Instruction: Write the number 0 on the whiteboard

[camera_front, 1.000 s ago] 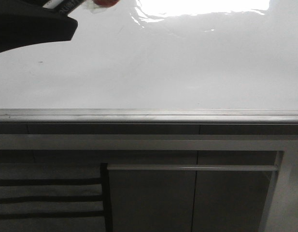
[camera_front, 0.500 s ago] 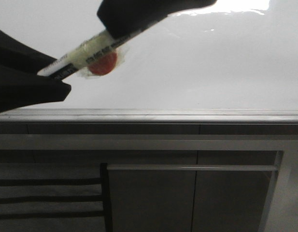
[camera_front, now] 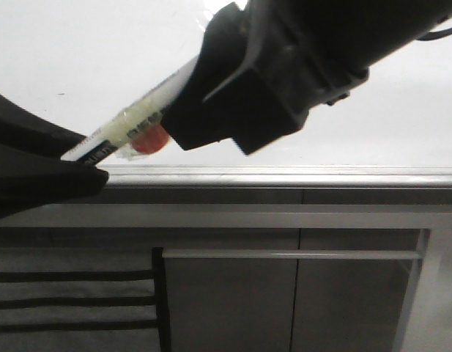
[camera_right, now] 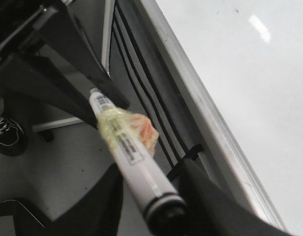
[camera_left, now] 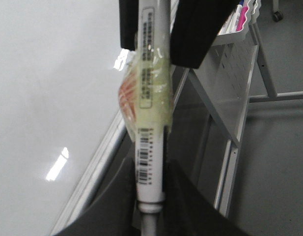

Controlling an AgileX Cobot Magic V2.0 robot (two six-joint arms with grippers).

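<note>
Both end effectors hold one marker pen (camera_front: 130,128) at once: the right end effector (camera_right: 149,196) is closed on the barrel's rear portion, the left end effector (camera_left: 150,196) closed on the opposite end. Yellowish tape and an orange piece (camera_left: 125,96) wrap the middle of the barrel. The whiteboard (camera_front: 79,66) lies beneath, its grey edge strip (camera_front: 284,174) toward the camera; no number 0 is visible on it. Risks, as judged: with two grips on one pen, opposed pulling could twist or drop it; if the cap comes off unevenly, the tip may mark the board prematurely. A white rack (camera_left: 230,64) beside the board holds coloured items too blurred to identify.
</note>
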